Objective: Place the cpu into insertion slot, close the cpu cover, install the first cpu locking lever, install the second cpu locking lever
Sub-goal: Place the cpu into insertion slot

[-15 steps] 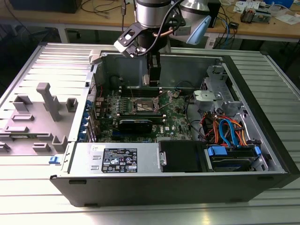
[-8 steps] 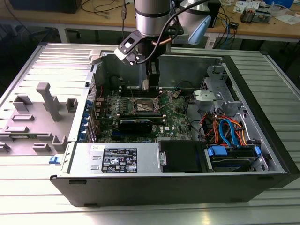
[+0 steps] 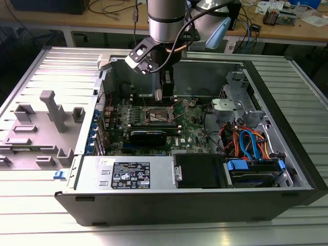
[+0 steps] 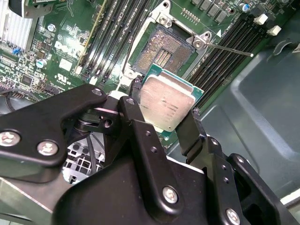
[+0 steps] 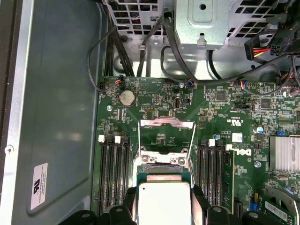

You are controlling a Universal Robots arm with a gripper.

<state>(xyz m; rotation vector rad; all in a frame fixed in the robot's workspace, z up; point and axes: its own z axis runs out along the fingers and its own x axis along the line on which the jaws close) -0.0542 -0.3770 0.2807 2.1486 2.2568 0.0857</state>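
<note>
My gripper point(image 4: 164, 108) is shut on the cpu point(image 4: 166, 103), a flat square chip with a silver top on a green edge, pinched between two black fingers point(image 4: 136, 122). The chip hangs just above the open insertion slot point(image 4: 159, 47), whose contact field lies bare. In the first wrist view the cpu point(image 5: 164, 204) sits between the fingertips of the gripper point(image 5: 164, 201), with the cpu cover point(image 5: 161, 155) raised open just beyond it. Thin wire locking levers point(image 5: 166, 123) stand swung out from the socket. In the exterior view the gripper point(image 3: 163, 95) hovers over the motherboard point(image 3: 154, 115) inside the case.
Black memory slots point(image 5: 115, 168) flank the socket on both sides. A finned heatsink point(image 5: 283, 154) sits nearby, and cables point(image 5: 140, 51) and a metal bracket point(image 5: 201, 23) lie beyond the board. The case walls point(image 3: 92, 118), drive cage point(image 3: 241, 102) and power supply point(image 3: 128, 174) surround the work area.
</note>
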